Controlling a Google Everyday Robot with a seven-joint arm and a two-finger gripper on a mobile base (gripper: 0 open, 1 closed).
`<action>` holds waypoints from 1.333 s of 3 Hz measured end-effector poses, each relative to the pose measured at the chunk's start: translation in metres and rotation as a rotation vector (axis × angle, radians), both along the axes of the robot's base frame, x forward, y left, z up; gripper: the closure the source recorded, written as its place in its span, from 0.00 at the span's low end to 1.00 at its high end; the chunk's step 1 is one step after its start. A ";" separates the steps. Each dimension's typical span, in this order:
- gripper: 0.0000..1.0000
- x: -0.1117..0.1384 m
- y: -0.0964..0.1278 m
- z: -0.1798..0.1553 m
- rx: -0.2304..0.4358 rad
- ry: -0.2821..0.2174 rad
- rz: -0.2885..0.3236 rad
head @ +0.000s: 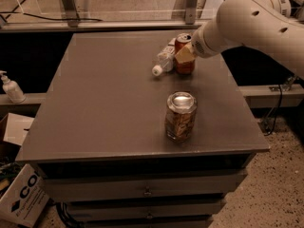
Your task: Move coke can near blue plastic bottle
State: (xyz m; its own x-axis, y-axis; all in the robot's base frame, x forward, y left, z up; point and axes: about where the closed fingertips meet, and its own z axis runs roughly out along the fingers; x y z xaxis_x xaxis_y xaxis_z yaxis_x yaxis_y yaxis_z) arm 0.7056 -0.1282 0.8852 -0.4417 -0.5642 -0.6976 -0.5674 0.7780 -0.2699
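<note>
The gripper (pixel 185 52) seems to hold the upright coke can (pixel 185 68), right beside the blue plastic bottle (pixel 165 60) lying down.

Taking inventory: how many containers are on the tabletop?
3: red aluminium coke can far right, at the hand; clear plastic bottle lying left of it; lidded glass jar nearer front.

A grey drawer cabinet (pixel 109 103) stands on speckled floor (pixel 280 194), with perhaps a glass partition (pixel 133 1) behind.

White arm (pixel 247 23) reaches in from the right, end effector (pixel 184 56) low, pointing left.
</note>
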 end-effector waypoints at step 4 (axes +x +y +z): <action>0.00 -0.006 0.000 -0.012 0.019 0.046 -0.008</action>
State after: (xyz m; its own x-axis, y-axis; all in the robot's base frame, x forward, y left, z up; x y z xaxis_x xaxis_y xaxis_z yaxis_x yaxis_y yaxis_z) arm 0.6993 -0.1278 0.8728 -0.4785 -0.5468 -0.6871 -0.5723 0.7876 -0.2283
